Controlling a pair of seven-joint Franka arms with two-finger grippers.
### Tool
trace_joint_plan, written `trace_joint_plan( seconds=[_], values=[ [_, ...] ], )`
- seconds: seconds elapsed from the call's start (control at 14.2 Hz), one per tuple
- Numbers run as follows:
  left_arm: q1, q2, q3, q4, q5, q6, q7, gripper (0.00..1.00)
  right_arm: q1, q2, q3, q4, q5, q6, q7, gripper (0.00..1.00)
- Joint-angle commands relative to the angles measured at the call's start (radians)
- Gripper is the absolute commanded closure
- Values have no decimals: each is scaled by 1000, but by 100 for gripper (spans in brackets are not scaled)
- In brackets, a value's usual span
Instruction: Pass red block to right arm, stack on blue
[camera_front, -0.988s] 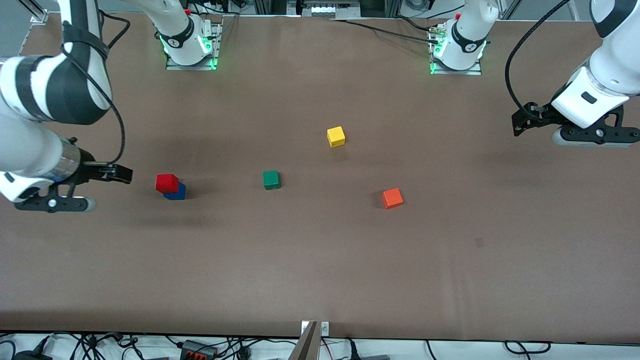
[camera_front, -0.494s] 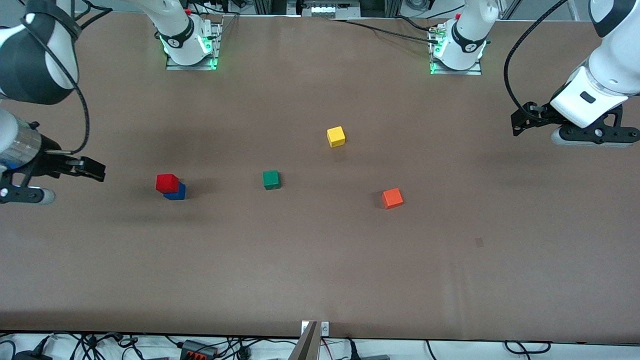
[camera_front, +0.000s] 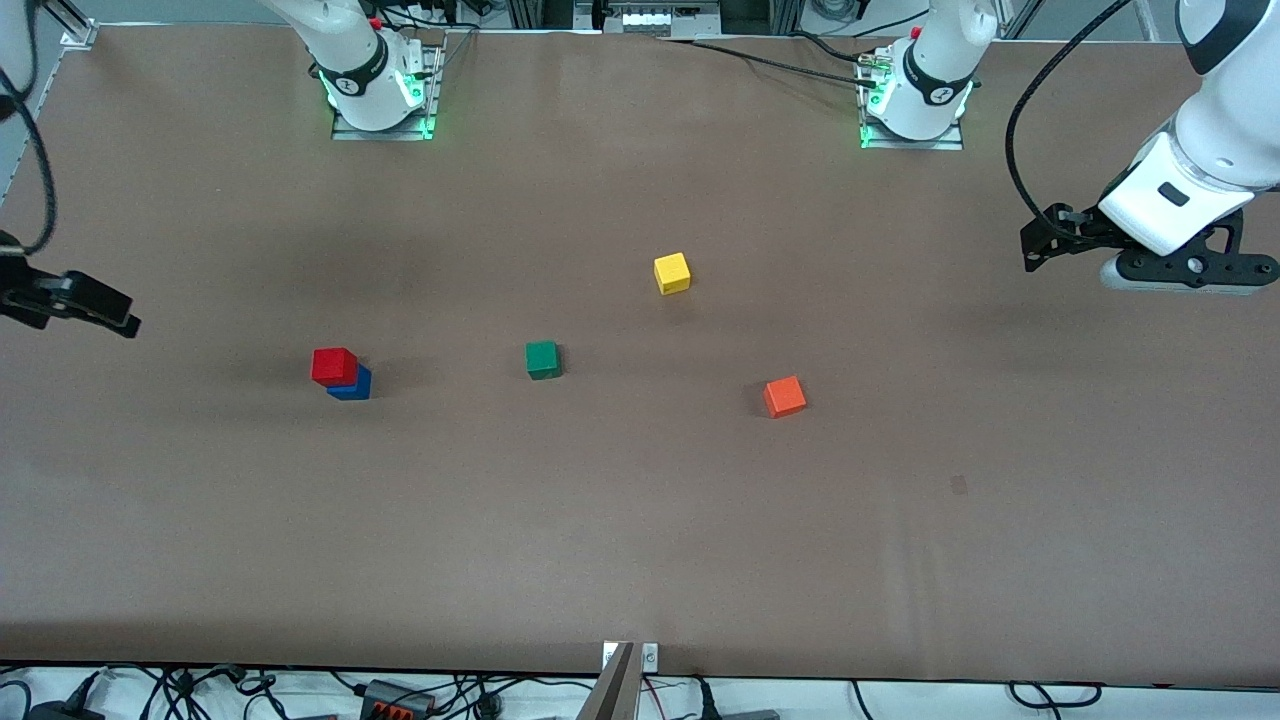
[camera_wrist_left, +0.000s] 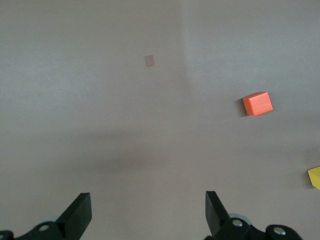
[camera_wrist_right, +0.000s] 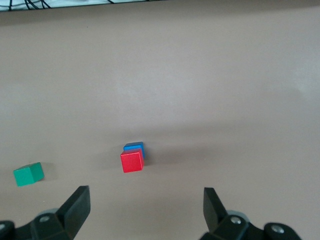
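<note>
The red block (camera_front: 334, 366) rests on top of the blue (camera_front: 352, 385) cube, toward the right arm's end of the table. In the right wrist view the red block (camera_wrist_right: 132, 161) covers most of the blue (camera_wrist_right: 135, 147) cube. My right gripper (camera_front: 110, 312) hangs open and empty over the table's edge at its own end, well apart from the stack; its own view shows the gripper (camera_wrist_right: 145, 205) with nothing between the jaws. Over bare table at the left arm's end, my left gripper (camera_front: 1032, 250) is open and empty too; the left gripper (camera_wrist_left: 148, 210) holds nothing.
A green cube (camera_front: 542, 359) sits mid-table beside the stack. A yellow cube (camera_front: 672, 272) lies farther from the front camera. An orange-red cube (camera_front: 785, 396) lies toward the left arm's end. The robot bases (camera_front: 378, 90) stand along the table's back edge.
My right arm has drawn back from beside the stack toward its end of the table, mostly leaving the front view. The stack and the left arm have stayed put.
</note>
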Motion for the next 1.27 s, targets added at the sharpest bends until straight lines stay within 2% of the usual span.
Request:
trace_joint_plan(
  seconds=[0.0, 0.07, 0.35, 0.56, 0.99, 1.2],
  values=[
    [-2, 7, -1, 25, -14, -24, 11, 0, -143, -34, 145, -31, -9, -7, -10, 0],
    [-2, 7, -1, 25, -11, -24, 11, 0, -168, -40, 170, -39, -9, -8, -10, 0],
    [11, 5, 4, 25, -7, -16, 29, 0, -168, -40, 172, -49, -15, -66, -61, 0],
    [11, -3, 10, 14, -9, -33, 49, 0, -166, -93, 172, -130, -15, -53, -50, 0],
    [13, 7, 10, 18, -23, 4, 60, 0, -165, -222, 172, -333, -19, 64, -47, 0],
    [13, 10, 10, 22, -24, 2, 57, 0, -166, -230, 172, -344, -27, 61, -41, 0]
  ],
)
